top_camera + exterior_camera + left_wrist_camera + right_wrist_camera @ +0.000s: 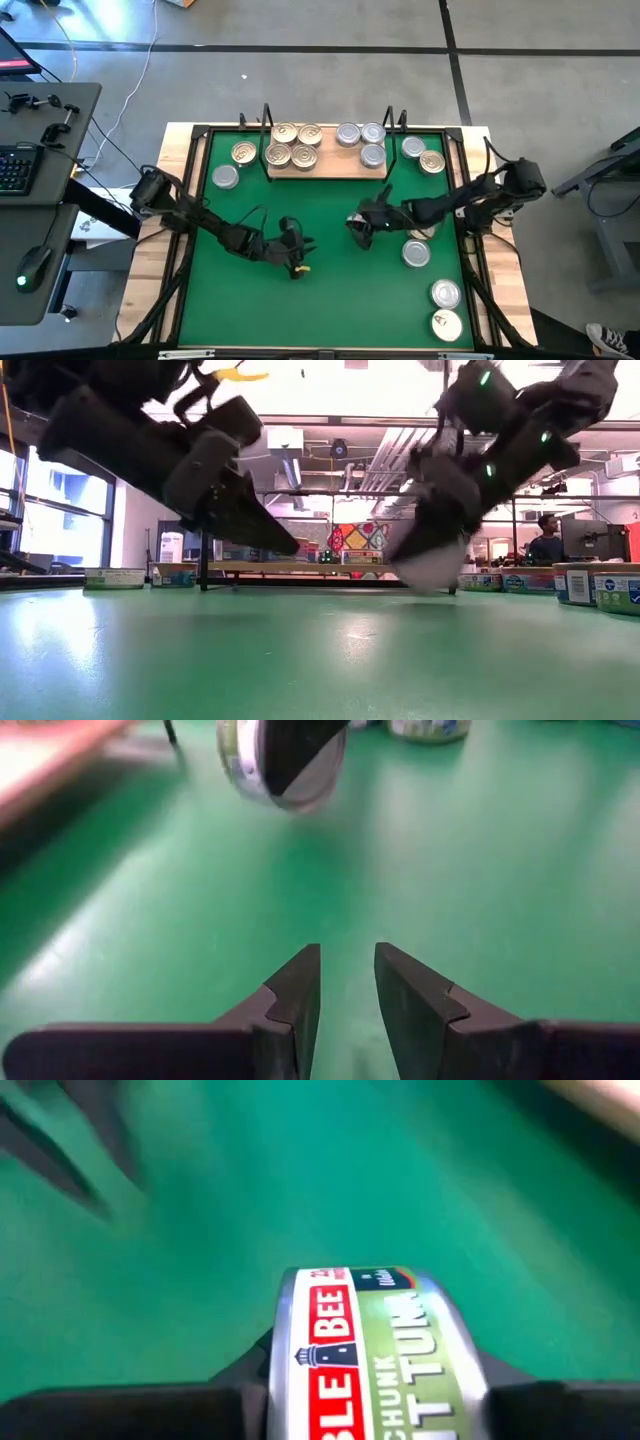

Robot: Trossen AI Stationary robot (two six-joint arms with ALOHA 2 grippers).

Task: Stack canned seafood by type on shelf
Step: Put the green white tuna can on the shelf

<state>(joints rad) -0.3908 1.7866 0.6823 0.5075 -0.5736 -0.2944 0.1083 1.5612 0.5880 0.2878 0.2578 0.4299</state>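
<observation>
The wooden shelf (330,165) stands at the mat's far edge. On it, gold-lidded tins (293,144) sit on the left and silver-lidded tins (364,140) on the right. More tins rest flat on the green mat: two (233,164) left of the shelf, two (422,154) right of it, and four (416,252) near the right edge. My right gripper (362,226) is at the mat's middle, shut on a tuna tin (370,1350). My left gripper (347,970) hovers just left of it, fingers a narrow gap apart, holding nothing. My right gripper pinches the tuna tin between its two fingers, one finger (300,750) lying across a flat silver face (318,778). The tin stands on edge in the hold, its labelled wall (375,1330) turned toward the wrist. It hangs lifted just above the mat (430,568).
Bare green mat (260,310) spreads over the near left half. Black wire uprights (267,118) stand at both shelf ends. A desk with a keyboard (15,168) is left of the table. A person (545,545) sits in the room beyond.
</observation>
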